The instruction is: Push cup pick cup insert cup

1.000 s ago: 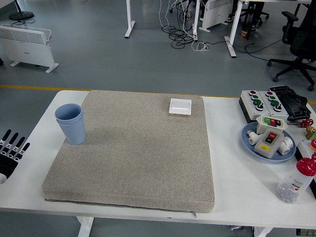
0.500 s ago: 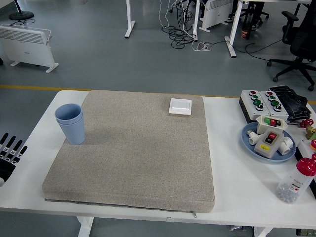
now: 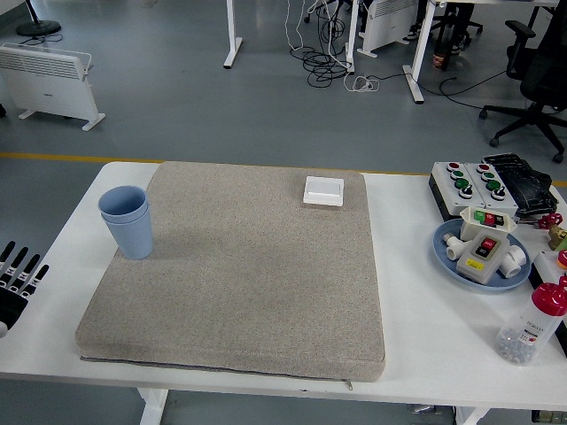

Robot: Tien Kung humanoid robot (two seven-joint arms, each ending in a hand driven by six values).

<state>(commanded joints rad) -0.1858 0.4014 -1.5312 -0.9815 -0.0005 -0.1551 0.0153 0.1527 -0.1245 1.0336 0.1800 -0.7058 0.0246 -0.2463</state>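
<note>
**Head view: left hand at the counter's edge, stacked blue cups upright on the mat**

Head view looks down over a white counter (image 3: 416,328) with a large grey-beige mat (image 3: 239,266) covering most of its middle.

At the far left edge, the robot's left hand (image 3: 16,282) rests low beside the counter. Its black-tipped fingers (image 3: 22,266) are straight, slightly spread, and hold nothing. The right hand is out of view.

Just right of the hand, on the mat's left side toward the far corner, stand the blue cups (image 3: 127,221). Two rims show, one cup nested inside the other. They are upright, and well apart from the hand.

Further right, at the mat's far edge, lies a small white square switch plate (image 3: 323,190), flat.

On the bare counter right of the mat sit white-topped control boxes (image 3: 487,181) with red and green buttons. In front of them is a blue plate (image 3: 447,257) carrying a switch box and white parts. Nearest the right corner stands a clear bottle (image 3: 532,328) with a red cap.
</note>
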